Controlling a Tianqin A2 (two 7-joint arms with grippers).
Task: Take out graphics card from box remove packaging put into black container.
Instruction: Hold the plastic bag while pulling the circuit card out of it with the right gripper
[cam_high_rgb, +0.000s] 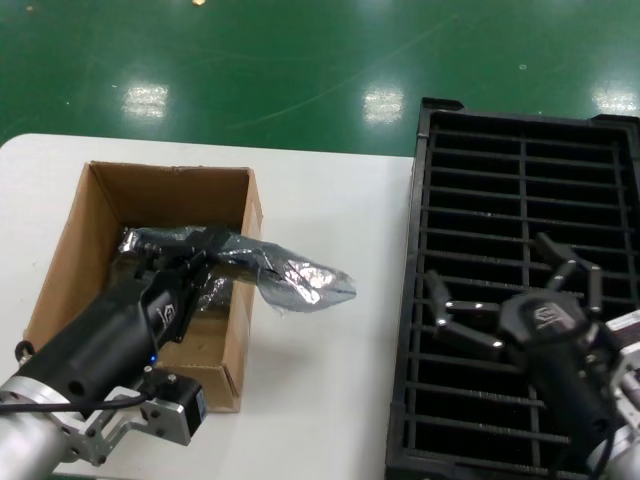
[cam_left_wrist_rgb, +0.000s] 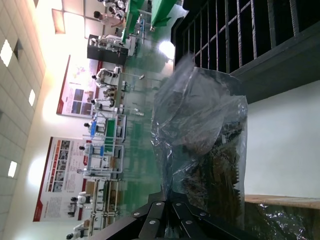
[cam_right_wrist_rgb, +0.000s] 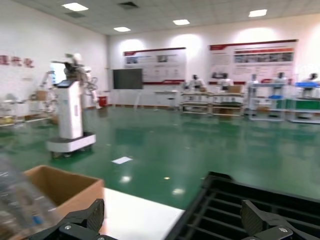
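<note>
From the head view, a white table (cam_high_rgb: 330, 330) stands on a glossy green floor (cam_high_rgb: 300, 60) that mirrors the ceiling lights. On the table's left part sits the box (cam_high_rgb: 100, 215), open at the top, and on the right lies the black container (cam_high_rgb: 500, 330) with its two columns of slots. The left end effector (cam_high_rgb: 185, 265) is above the box, clenched on one end of the packaging (cam_high_rgb: 290, 275). The bag's long axis runs left to right: its gripped end is over the box, and its free end sticks out past the box's right wall and hangs above bare table, pointing toward the black container. The right end effector (cam_high_rgb: 510, 300) hovers over the container with its fingers spread wide, grasping nothing.

In the left wrist view, the packaging (cam_left_wrist_rgb: 200, 145) stretches away from the end effector, crinkled and translucent, with the dark graphics card (cam_left_wrist_rgb: 215, 170) showing dimly through the plastic. The slotted container (cam_left_wrist_rgb: 235, 30) lies beyond the bag's far end, and past it a bright hall with wall posters and workbenches.

In the right wrist view, the released right end effector (cam_right_wrist_rgb: 175, 225) frames the box (cam_right_wrist_rgb: 65, 187) and the container's rim (cam_right_wrist_rgb: 240, 187). Behind are the green floor, a white robot stand, and poster boards on the far wall.
</note>
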